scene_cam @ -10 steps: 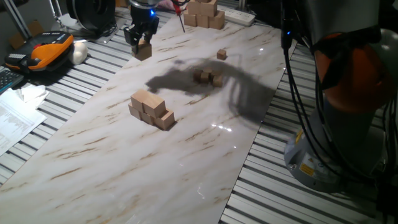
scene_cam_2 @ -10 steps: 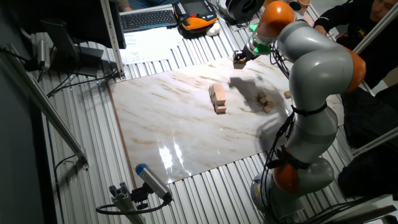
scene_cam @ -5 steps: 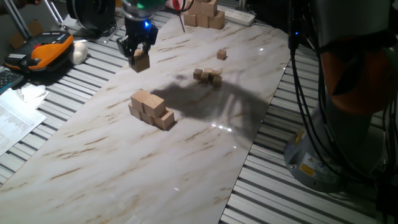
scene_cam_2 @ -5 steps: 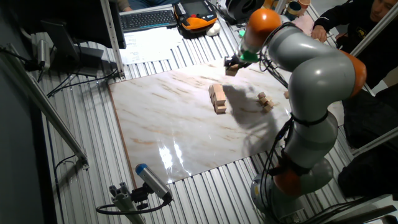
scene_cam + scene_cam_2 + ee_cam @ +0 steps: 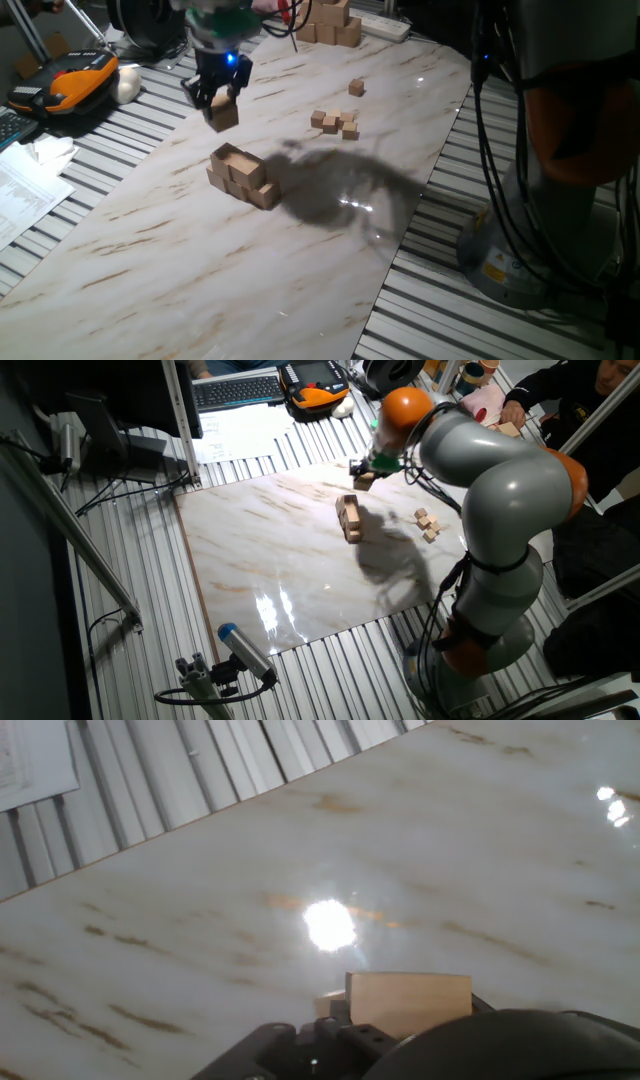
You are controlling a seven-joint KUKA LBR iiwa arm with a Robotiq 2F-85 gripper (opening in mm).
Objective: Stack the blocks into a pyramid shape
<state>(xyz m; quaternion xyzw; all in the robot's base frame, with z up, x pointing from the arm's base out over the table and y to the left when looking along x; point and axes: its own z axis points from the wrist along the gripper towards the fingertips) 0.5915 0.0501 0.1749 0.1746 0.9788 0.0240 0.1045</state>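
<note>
Gripper [image 5: 221, 103] w/ block [image 5: 224, 115] has shifted from the far edge of the surface [image 5: 200, 290] toward the partial stack [image 5: 243, 174] near mid-surface, now just short of it. Fingers clamp the block, held off the surface. Risk: a low approach clips the stack's top block, scattering it; misalignment tips the block off.

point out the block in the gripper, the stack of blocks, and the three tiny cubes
held block [image 5: 223, 115], one fixed view, on its front face below the fingers
stack of blocks [image 5: 243, 177], one fixed view, on the middle of the pile
tiny cubes [image 5: 335, 122], one fixed view, on the middle cube
</note>
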